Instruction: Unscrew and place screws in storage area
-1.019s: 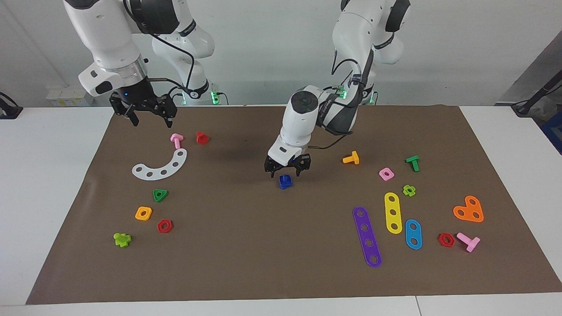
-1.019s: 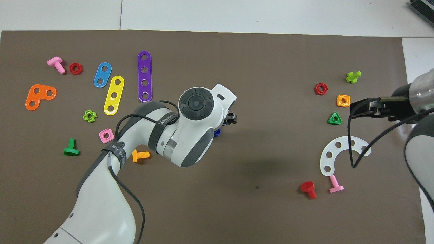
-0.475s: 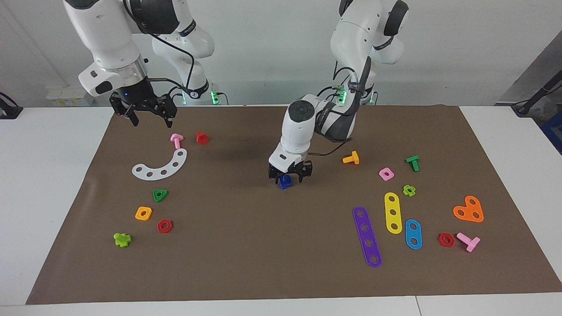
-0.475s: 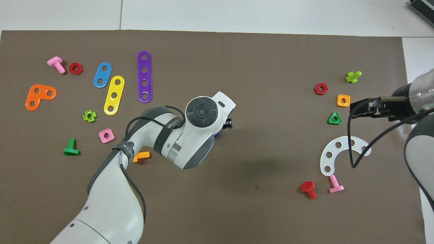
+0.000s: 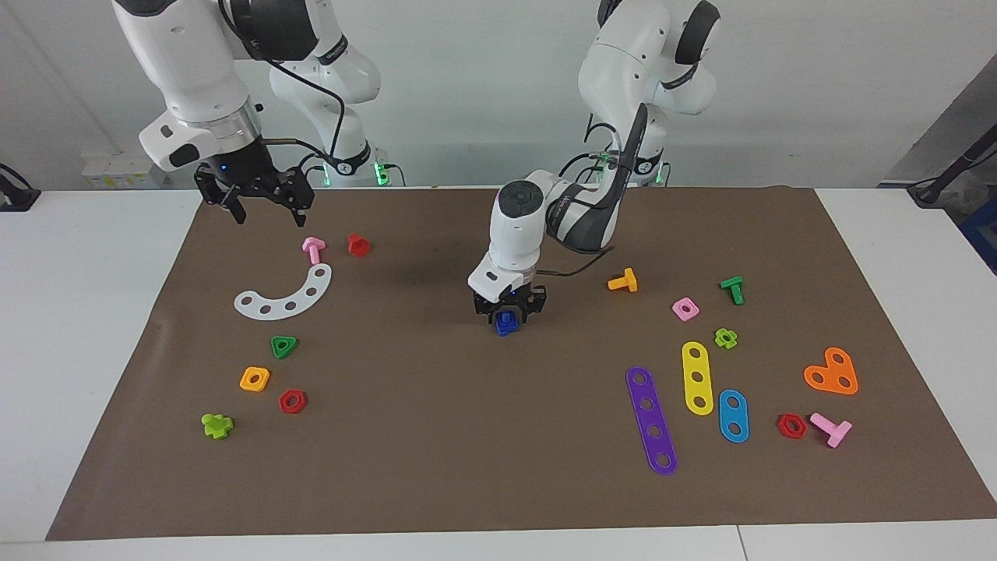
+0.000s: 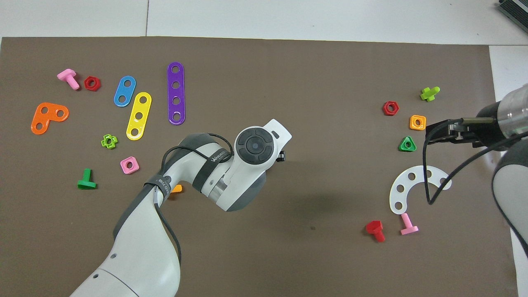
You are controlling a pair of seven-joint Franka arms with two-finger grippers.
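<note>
The small blue screw (image 5: 505,322) stands on the brown mat at the middle of the table, a stub rising from its flat blue base. My left gripper (image 5: 509,312) is low over it, open, one finger on each side of the stub. In the overhead view the left wrist (image 6: 253,145) hides the screw. The storage area (image 5: 331,351) is bare mat by the white curved strip (image 5: 284,296), green triangular nut (image 5: 283,346), orange square nut (image 5: 255,379) and red hex nut (image 5: 292,401). My right gripper (image 5: 269,216) waits open in the air over the mat's edge beside the pink bolt (image 5: 313,249).
A red bolt (image 5: 358,244) and a lime piece (image 5: 216,425) lie toward the right arm's end. Toward the left arm's end lie an orange bolt (image 5: 623,280), pink nut (image 5: 685,308), green bolt (image 5: 732,289), purple strip (image 5: 651,420), yellow strip (image 5: 697,377) and blue strip (image 5: 733,415).
My left gripper has come down and swung upright over the blue screw, so its fingers now stand on both sides of it. The right arm has not moved.
</note>
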